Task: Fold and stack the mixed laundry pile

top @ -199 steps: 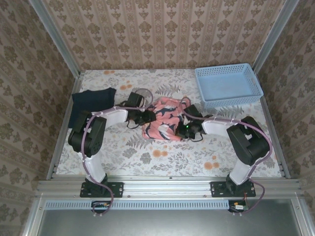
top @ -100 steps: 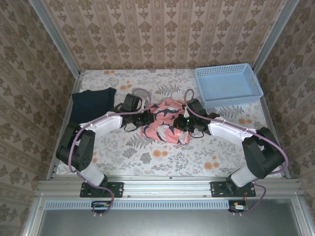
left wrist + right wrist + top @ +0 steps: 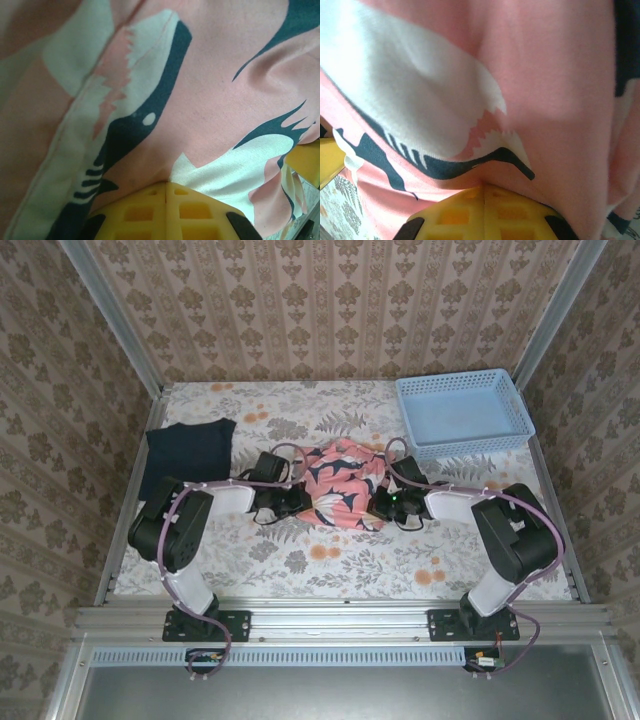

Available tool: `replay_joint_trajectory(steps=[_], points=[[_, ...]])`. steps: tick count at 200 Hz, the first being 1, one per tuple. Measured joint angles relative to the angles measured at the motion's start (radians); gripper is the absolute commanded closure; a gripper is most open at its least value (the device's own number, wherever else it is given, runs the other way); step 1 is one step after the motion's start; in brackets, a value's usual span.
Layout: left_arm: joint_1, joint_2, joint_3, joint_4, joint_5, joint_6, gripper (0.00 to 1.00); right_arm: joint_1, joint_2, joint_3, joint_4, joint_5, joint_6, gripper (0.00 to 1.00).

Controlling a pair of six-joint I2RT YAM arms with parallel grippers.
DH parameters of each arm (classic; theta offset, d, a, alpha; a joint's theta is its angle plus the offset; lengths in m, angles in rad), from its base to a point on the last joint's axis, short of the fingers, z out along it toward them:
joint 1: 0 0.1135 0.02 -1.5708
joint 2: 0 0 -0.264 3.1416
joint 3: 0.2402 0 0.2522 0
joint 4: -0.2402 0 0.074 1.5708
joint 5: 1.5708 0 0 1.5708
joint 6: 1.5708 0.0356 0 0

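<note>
left pincer [image 3: 166, 189]: pressed together, yellow fingers [image 3: 137, 214] side by side, pinching the pink garment [image 3: 340, 480] at its left edge
right pincer [image 3: 484, 192]: pressed together too, pinching the same cloth at its right edge
pink garment: bunched up in a soft heap near the middle of the table [image 3: 300, 565], held between the two pincers
garment pattern: big white shapes with dark blue lines and stripes on pink; a sewn hem seen up close from the left wrist
garment up close: right against both wrist cameras, folds and creases all over
arms: both bent inward from the near edge, meeting at the heap from either side
dark T-shirt [image 3: 188, 452]: lying flat at the far left of the table, well apart from the pink heap, not touched by any pincer
blue basket [image 3: 465, 381]: at the far right corner, made of plastic with little holes, near the heap but not touching it
table: covered with a flower and leaf print
walls [image 3: 330, 310]: patterned paper on three sides
</note>
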Motion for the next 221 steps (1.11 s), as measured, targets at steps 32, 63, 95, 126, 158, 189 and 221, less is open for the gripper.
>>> replay_joint_trajectory(steps=[32, 63, 95, 126, 158, 189, 221], points=[[0.016, -0.100, 0.031, -0.069, -0.009, 0.005, 0.41, -0.001, -0.110, 0.014, -0.083, 0.022, -0.043, 0.55], [0.092, -0.215, 0.087, -0.108, -0.039, 0.038, 0.28, -0.014, -0.253, 0.084, -0.207, 0.120, -0.127, 0.30], [0.185, -0.200, 0.099, -0.108, -0.063, 0.073, 0.24, -0.061, -0.275, 0.108, -0.260, 0.183, -0.163, 0.25], [0.220, -0.106, 0.094, -0.080, -0.061, 0.091, 0.23, -0.072, -0.174, 0.105, -0.259, 0.195, -0.161, 0.23], [0.221, -0.002, 0.092, -0.022, -0.024, 0.094, 0.19, -0.069, -0.069, 0.085, -0.187, 0.157, -0.140, 0.31], [0.208, 0.039, 0.093, 0.034, 0.000, 0.093, 0.19, -0.055, -0.028, 0.084, -0.130, 0.132, -0.119, 0.46], [0.198, 0.057, 0.099, 0.065, 0.007, 0.074, 0.21, -0.051, 0.011, 0.085, -0.113, 0.120, -0.109, 0.57]])
